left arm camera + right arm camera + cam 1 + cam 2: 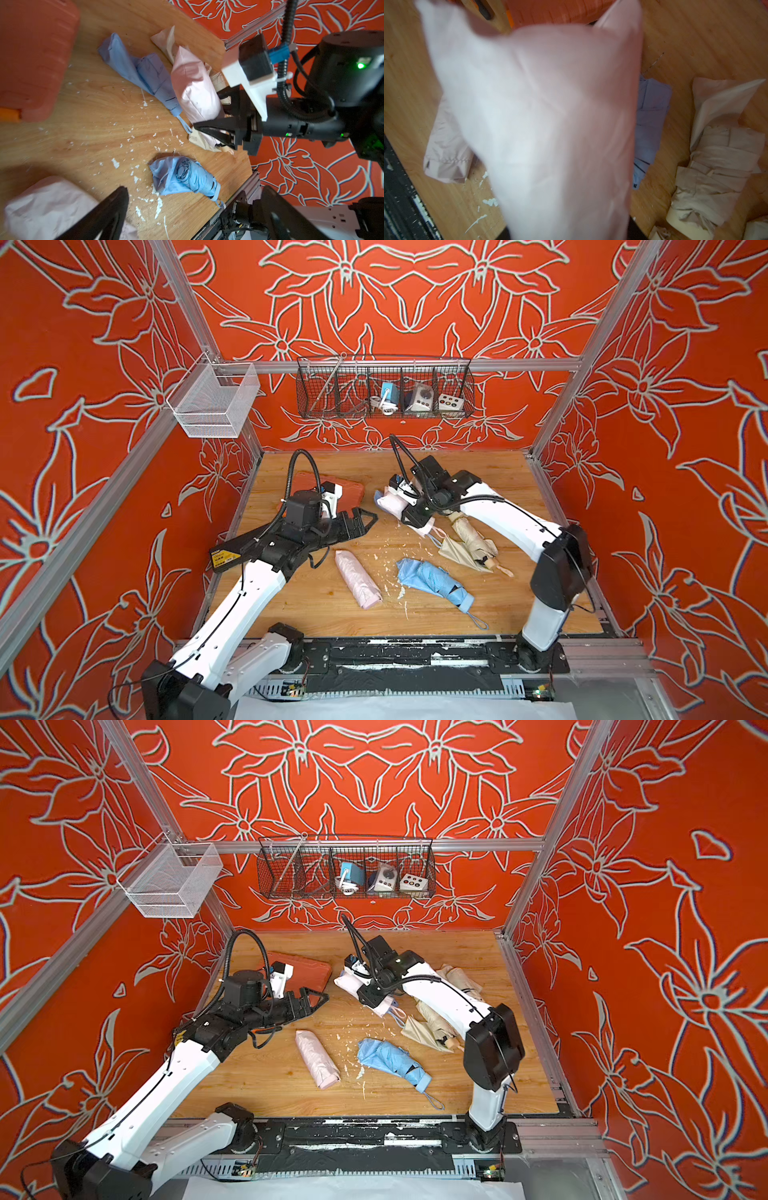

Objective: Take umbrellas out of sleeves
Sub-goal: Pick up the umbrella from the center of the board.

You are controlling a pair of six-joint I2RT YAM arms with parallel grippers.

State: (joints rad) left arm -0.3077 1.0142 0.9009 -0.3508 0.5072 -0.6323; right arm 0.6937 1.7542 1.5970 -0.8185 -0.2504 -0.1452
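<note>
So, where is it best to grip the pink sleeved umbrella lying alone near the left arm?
The pink sleeved umbrella lies flat and alone on the table; the stitched hem at its near end looks like the sleeve's opening. So probably grip across the far end, from above, leaving that opening free.

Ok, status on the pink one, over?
Left gripper open, empty, beside orange case. Right gripper shut on pink sleeve, held above table. Blue umbrella, cream umbrellas crowded beneath.

Orange floral walls (415,290) surround a wooden tabletop (316,614); a black wire basket (324,389) hangs behind
</note>
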